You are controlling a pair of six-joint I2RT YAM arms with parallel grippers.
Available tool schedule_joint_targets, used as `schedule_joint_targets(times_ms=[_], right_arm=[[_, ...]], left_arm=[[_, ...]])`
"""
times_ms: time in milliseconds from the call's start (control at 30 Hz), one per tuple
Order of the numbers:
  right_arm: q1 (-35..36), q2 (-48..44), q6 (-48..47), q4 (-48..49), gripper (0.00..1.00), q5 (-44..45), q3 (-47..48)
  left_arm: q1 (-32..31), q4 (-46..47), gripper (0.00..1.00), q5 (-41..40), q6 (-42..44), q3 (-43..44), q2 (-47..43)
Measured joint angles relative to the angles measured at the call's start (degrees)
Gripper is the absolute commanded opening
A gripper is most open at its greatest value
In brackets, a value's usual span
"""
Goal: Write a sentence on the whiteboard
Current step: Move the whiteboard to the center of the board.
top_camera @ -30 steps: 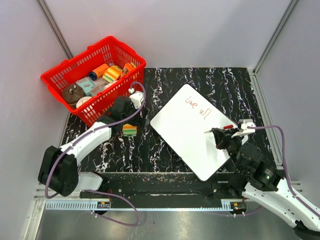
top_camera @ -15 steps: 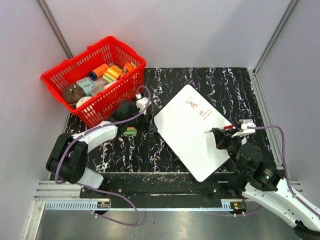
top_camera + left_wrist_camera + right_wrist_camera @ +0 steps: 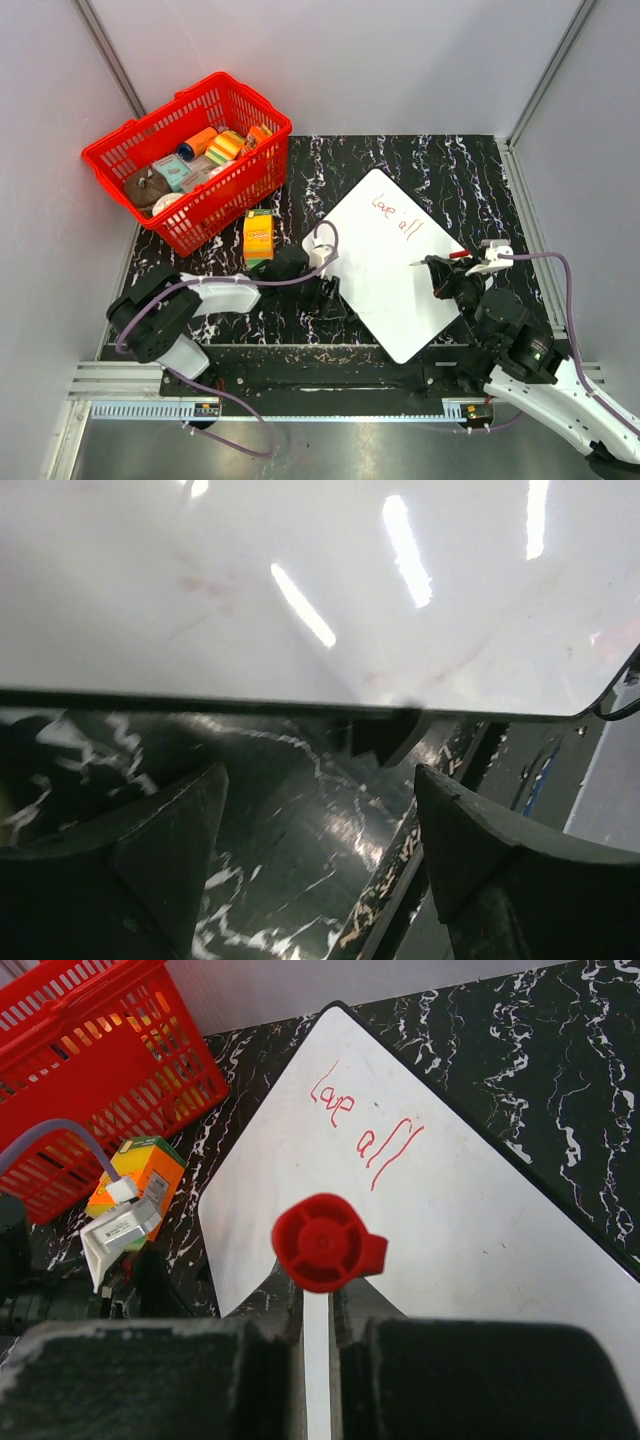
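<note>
right gripper (image 3: 318, 1305) clamped tight on the red-capped pen (image 3: 328, 1243), above the near right part of the whiteboard (image 3: 385, 275). left gripper (image 3: 320, 790) with fingers spread apart, low at the board's near left edge. whiteboard slanted across the worktop (image 3: 470, 170), middle to right side; red sentence (image 3: 365, 1125), "love all", toward its far corner.

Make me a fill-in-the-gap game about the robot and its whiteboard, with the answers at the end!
1. The red writing on the whiteboard reads "Love ____".
2. The right gripper is shut on a pen with a red ____.
3. The left gripper has its jaws ____ near the whiteboard's edge.
4. The big red ____ stands to the left of the whiteboard.
Missing words: all; cap; open; basket.
</note>
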Motion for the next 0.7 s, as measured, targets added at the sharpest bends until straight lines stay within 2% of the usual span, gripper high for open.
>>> schedule_joint_targets(times_ms=[133, 300, 700], right_arm=[[0.00, -0.33, 0.00, -0.39, 0.00, 0.07, 0.00], [0.00, -1.92, 0.02, -1.36, 0.00, 0.39, 0.00], [0.00, -2.97, 0.07, -2.21, 0.00, 1.01, 0.00]], left_arm=[[-2.73, 5.70, 0.78, 0.59, -2.47, 1.75, 4.44], [-3.82, 7.93, 0.77, 1.03, -3.74, 4.85, 8.52], [-10.82, 11.06, 0.75, -0.55, -7.80, 5.18, 9.99]])
